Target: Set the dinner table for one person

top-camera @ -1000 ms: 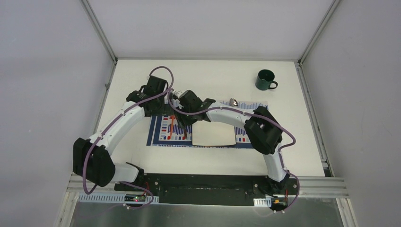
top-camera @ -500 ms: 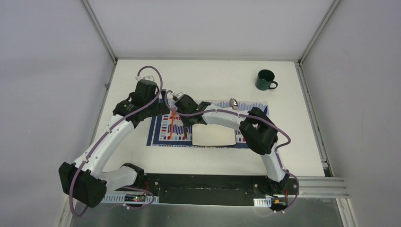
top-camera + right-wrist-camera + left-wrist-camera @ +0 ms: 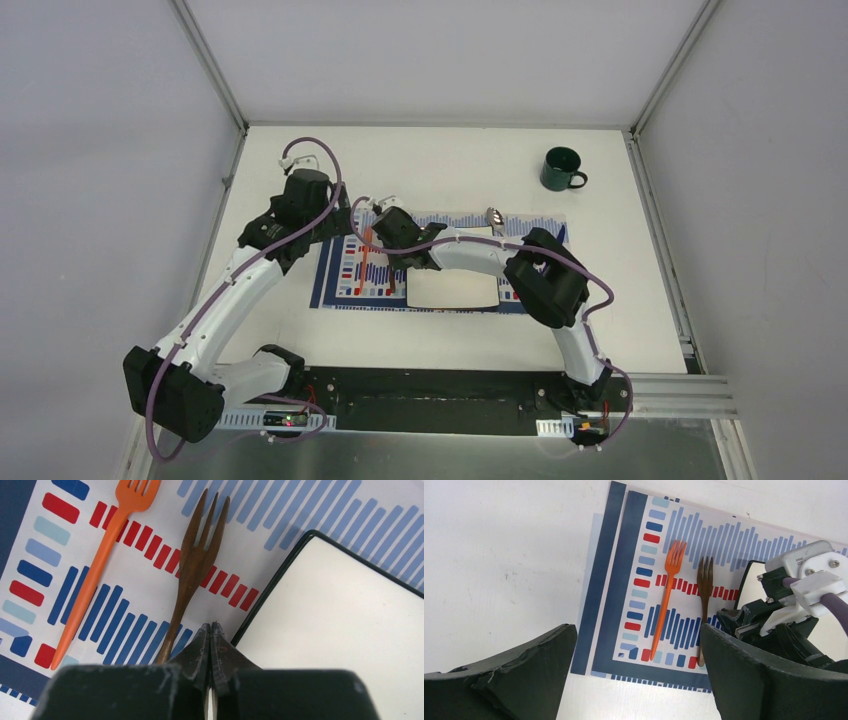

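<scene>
Where the arms are bolted: the near edge of the dinner-table surface (image 3: 440, 165), which fills the middle of the overhead view between grey walls.
Surface look: a large, plain, matte white rectangle, far bigger than anything on it. Aluminium rails run along its left, right and near edges. A few faint dark specks show in the left wrist view.
Placemat (image 3: 340, 285): blue, red and white stripes, lying flat near the middle of the surface, its long side parallel to the near edge.
Plate (image 3: 455, 285): square, white, dark-rimmed, on the placemat to the right of the forks.
Orange fork (image 3: 665, 600): on the placemat's left part, tines pointing away from the arm bases.
Brown fork (image 3: 704, 595): just beside the orange one on its plate side, roughly parallel, not touching it.
Mug (image 3: 562, 168): dark green, upright, toward the far right corner, well apart from the placemat.
Left end effector (image 3: 639, 680): fingers spread wide with nothing between them, above the placemat's left part.
Right end effector (image 3: 210, 627): fingertips pressed together with no gap, low between the brown fork's handle and the plate's rim. The handle's end runs under one finger, and contact cannot be told.
</scene>
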Motion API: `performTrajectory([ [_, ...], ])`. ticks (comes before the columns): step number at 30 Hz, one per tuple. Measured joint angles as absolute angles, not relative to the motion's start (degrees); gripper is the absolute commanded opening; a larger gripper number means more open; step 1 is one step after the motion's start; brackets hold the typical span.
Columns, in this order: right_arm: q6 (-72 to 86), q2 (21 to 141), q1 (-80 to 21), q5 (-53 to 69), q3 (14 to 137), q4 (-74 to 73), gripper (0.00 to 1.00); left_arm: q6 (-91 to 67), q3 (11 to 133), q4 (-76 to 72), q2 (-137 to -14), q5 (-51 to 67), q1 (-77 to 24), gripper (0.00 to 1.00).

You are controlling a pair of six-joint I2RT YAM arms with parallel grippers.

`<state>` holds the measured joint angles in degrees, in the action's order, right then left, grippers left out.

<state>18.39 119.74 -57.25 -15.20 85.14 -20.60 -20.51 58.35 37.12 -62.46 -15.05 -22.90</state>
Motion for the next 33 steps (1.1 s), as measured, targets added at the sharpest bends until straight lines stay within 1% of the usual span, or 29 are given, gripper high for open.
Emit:
performTrajectory([
  [13,18.5,119.8,-57.3,-17.0,84.9,-19.4,0.00,-20.4,58.3,36.8,-61.9,-15.1,-22.9,0.99],
  [33,19.9,120.7,-56.9,-15.7,85.1,-17.8,0.00,-20.4,58.3,36.8,-60.2,-15.1,-22.9,0.99],
])
